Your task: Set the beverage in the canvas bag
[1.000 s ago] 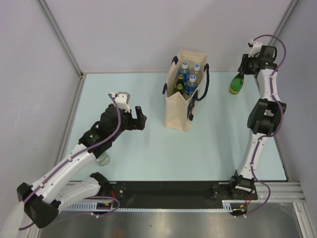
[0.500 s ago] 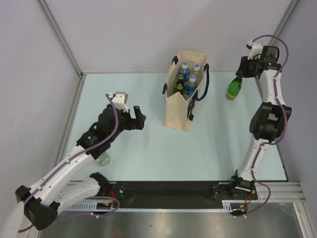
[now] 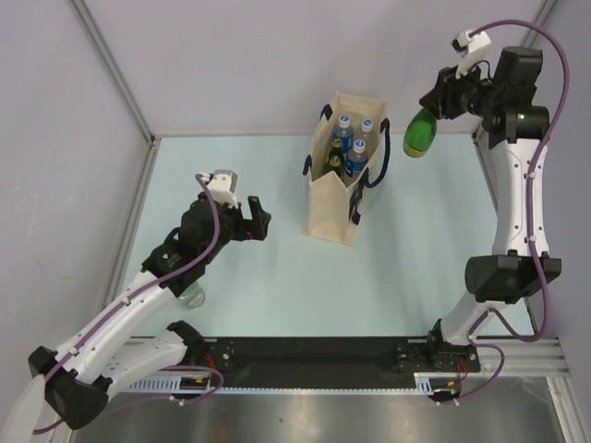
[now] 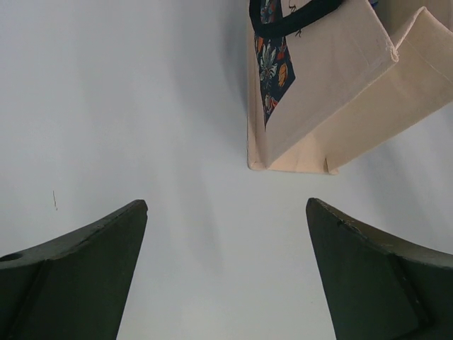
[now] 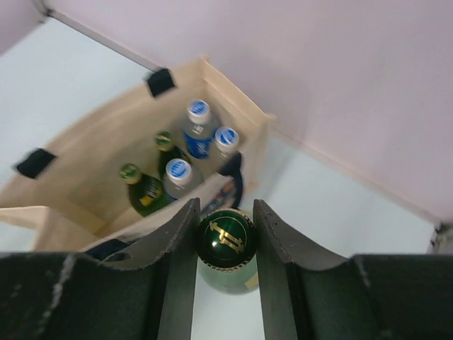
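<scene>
Green glass bottle (image 3: 419, 135) clamped by the neck in right gripper (image 5: 225, 216), high at upper right to clear the upright beige canvas bag (image 3: 337, 208); left gripper (image 4: 226, 205) gaping, empty.

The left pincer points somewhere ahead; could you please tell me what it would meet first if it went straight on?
Probably the canvas bag: the open left pincer faces its lower corner, with only table surface between. Depth is unclear, so a downward tilt could bring it onto the table first.
</scene>
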Robot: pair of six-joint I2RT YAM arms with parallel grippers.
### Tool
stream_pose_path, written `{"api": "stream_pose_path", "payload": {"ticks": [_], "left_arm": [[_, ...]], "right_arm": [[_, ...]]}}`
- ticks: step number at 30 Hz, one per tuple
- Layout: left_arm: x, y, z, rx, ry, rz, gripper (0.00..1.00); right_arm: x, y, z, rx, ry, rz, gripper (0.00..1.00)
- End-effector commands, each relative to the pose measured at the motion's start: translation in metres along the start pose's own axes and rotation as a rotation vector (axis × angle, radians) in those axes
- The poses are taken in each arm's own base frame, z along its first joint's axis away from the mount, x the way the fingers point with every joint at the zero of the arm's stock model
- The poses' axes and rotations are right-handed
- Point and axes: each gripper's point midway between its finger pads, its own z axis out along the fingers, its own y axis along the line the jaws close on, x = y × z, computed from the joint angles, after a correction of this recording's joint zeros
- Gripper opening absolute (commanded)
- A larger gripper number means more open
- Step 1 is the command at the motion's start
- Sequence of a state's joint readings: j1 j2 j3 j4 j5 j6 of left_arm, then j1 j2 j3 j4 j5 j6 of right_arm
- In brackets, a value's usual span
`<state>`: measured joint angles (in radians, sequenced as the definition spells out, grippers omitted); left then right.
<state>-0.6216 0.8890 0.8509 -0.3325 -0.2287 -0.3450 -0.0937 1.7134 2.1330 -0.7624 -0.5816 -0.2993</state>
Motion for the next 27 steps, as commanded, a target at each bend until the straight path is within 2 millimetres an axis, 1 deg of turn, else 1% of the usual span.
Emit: {"api": "stream_pose_path", "payload": {"ticks": [1, 2, 4, 6, 7, 8, 10, 11, 13, 14, 16, 18, 20, 21, 23, 24, 27], "left_arm": [[-0.019, -0.003, -0.004, 0.024, -0.068, 0.001, 1.00], [-0.019, -0.003, -0.005, 0.023, -0.068, 0.000, 1.00], [-0.020, -0.002, -0.006, 0.024, -0.076, -0.002, 1.00], [-0.018, -0.002, -0.007, 0.022, -0.075, -0.003, 1.00], [-0.019, -0.001, -0.009, 0.022, -0.080, -0.008, 1.00], [-0.018, -0.001, -0.009, 0.020, -0.080, -0.010, 1.00], [-0.017, 0.000, -0.010, 0.020, -0.082, -0.014, 1.00], [-0.018, 0.000, -0.012, 0.019, -0.085, -0.016, 1.00], [-0.017, 0.001, -0.012, 0.017, -0.084, -0.018, 1.00], [-0.017, 0.001, -0.012, 0.018, -0.086, -0.018, 1.00], [-0.017, 0.002, -0.013, 0.014, -0.085, -0.018, 1.00], [-0.018, 0.003, -0.014, 0.013, -0.089, -0.019, 1.00], [-0.017, 0.003, -0.015, 0.009, -0.089, -0.021, 1.00], [-0.016, 0.004, -0.015, 0.009, -0.089, -0.024, 1.00], [-0.015, 0.005, -0.017, 0.007, -0.091, -0.028, 1.00], [-0.014, 0.005, -0.017, 0.008, -0.089, -0.031, 1.00], [-0.014, 0.005, -0.017, 0.006, -0.088, -0.032, 1.00]], "right_arm": [[-0.100, 0.061, -0.041, -0.096, -0.252, -0.147, 0.00], [-0.106, 0.062, -0.044, -0.092, -0.268, -0.150, 0.00], [-0.123, 0.088, -0.045, -0.147, -0.307, -0.162, 0.00], [-0.130, 0.099, -0.046, -0.171, -0.325, -0.164, 0.00], [-0.133, 0.110, -0.043, -0.198, -0.329, -0.167, 0.00], [-0.138, 0.114, -0.045, -0.205, -0.343, -0.174, 0.00], [-0.140, 0.126, -0.041, -0.233, -0.350, -0.179, 0.00], [-0.140, 0.136, -0.038, -0.259, -0.351, -0.183, 0.00], [-0.141, 0.146, -0.034, -0.280, -0.353, -0.189, 0.00], [-0.137, 0.155, -0.027, -0.305, -0.343, -0.187, 0.00], [-0.134, 0.161, -0.020, -0.322, -0.334, -0.186, 0.00], [-0.126, 0.168, -0.009, -0.347, -0.311, -0.180, 0.00], [-0.121, 0.170, -0.001, -0.358, -0.298, -0.181, 0.00], [-0.115, 0.171, 0.006, -0.367, -0.281, -0.174, 0.00], [-0.111, 0.172, 0.012, -0.375, -0.273, -0.176, 0.00], [-0.105, 0.173, 0.020, -0.382, -0.255, -0.172, 0.00], [-0.092, 0.172, 0.032, -0.389, -0.221, -0.166, 0.00]]}}
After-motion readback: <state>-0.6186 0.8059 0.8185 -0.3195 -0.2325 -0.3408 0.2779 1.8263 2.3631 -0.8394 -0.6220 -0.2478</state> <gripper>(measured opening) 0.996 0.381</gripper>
